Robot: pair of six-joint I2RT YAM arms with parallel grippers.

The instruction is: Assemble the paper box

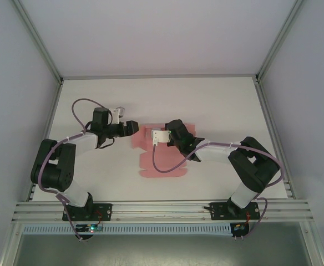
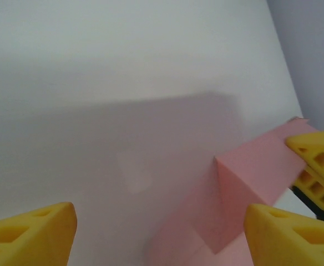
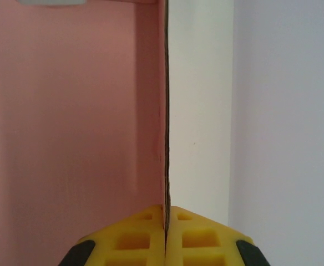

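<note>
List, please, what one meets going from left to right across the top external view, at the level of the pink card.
left arm's elbow → left hand → paper box → right arm's elbow

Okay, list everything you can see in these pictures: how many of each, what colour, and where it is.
paper box: one, pink, partly folded sheet at the table's middle, one flap raised
table: one, white, under both arms
frame rails: several, silver, along the table's edges
cables: two, purple, looping along the arms
left gripper: one, yellow fingers, open, just left of the box
right gripper: one, yellow fingers, shut on the raised flap
</note>
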